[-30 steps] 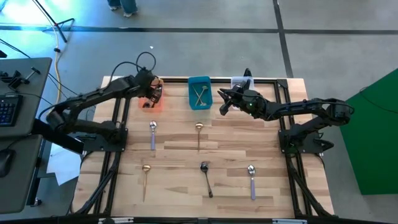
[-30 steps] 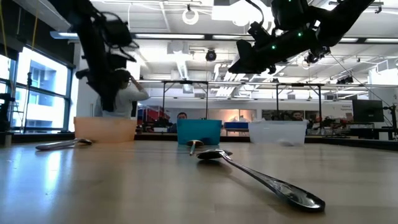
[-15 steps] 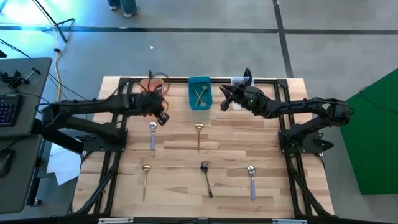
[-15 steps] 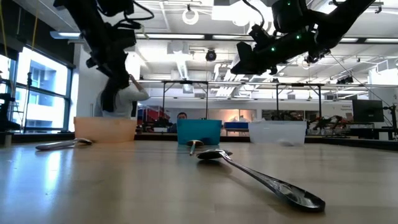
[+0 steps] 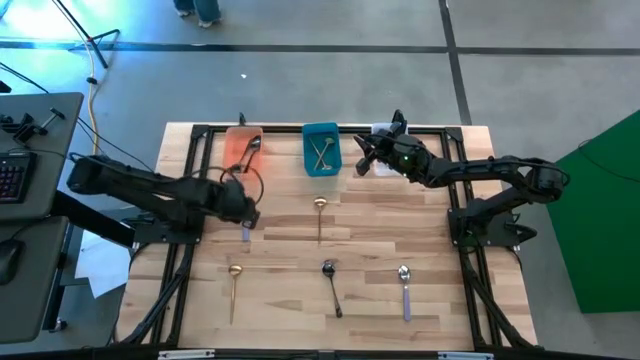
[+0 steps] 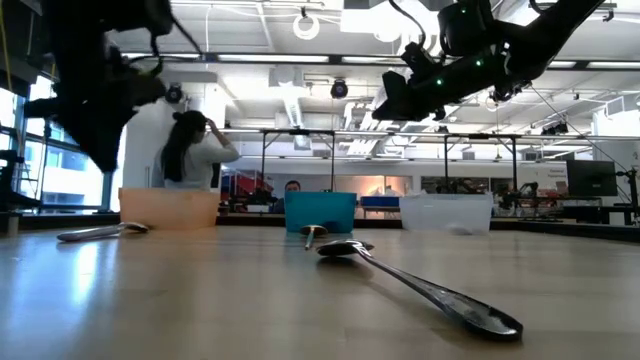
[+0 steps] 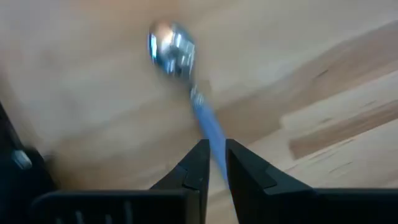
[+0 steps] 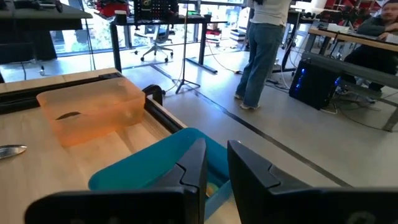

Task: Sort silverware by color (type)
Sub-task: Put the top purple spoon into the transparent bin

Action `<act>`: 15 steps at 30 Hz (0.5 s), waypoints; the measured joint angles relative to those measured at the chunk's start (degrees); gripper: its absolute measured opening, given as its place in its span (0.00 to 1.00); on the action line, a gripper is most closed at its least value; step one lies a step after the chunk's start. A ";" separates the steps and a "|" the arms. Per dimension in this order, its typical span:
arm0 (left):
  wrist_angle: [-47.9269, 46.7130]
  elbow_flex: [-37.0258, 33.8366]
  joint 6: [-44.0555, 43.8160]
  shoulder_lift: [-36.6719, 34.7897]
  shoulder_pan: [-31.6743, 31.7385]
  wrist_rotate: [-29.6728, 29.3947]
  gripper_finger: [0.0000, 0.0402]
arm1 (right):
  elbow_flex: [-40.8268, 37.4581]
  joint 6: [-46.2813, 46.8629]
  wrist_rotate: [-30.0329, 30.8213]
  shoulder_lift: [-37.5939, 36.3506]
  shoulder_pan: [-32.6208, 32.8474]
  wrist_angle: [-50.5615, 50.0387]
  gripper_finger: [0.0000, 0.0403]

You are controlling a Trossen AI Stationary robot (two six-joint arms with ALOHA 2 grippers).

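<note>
While the left gripper [image 7: 213,163] is held low over the lavender-handled spoon [image 7: 186,74], its fingers are seen nearly closed, nothing gripped | right gripper [image 5: 362,158] raised between teal bin [image 5: 321,163] and clear bin [image 5: 385,131], fingers narrowly parted, empty | dark spoon [image 5: 251,147] in orange bin [image 5: 236,143] | gold spoons [image 5: 323,152] in teal bin | others scattered on table [image 5: 290,230]

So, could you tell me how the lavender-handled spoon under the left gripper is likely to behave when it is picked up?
The lavender-handled spoon looks thin and rigid, probably light. Lying flat on the table, its shiny metal may slip.
</note>
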 joint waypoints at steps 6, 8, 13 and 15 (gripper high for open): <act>5.44 -6.72 -10.66 0.22 -4.19 -3.12 0.26 | 0.00 0.08 -0.46 0.00 -0.03 -0.23 0.12; 5.66 -8.19 -13.20 0.22 -4.22 -6.07 0.32 | 0.00 0.08 -0.46 0.00 -0.05 -0.25 0.12; 10.09 -11.93 -14.43 0.22 -2.36 -10.45 0.45 | 0.00 0.05 -0.44 0.00 -0.05 -0.23 0.12; 15.53 -13.60 -12.76 0.22 -1.46 -10.53 0.48 | 0.00 0.12 -0.44 0.00 -0.05 -0.25 0.12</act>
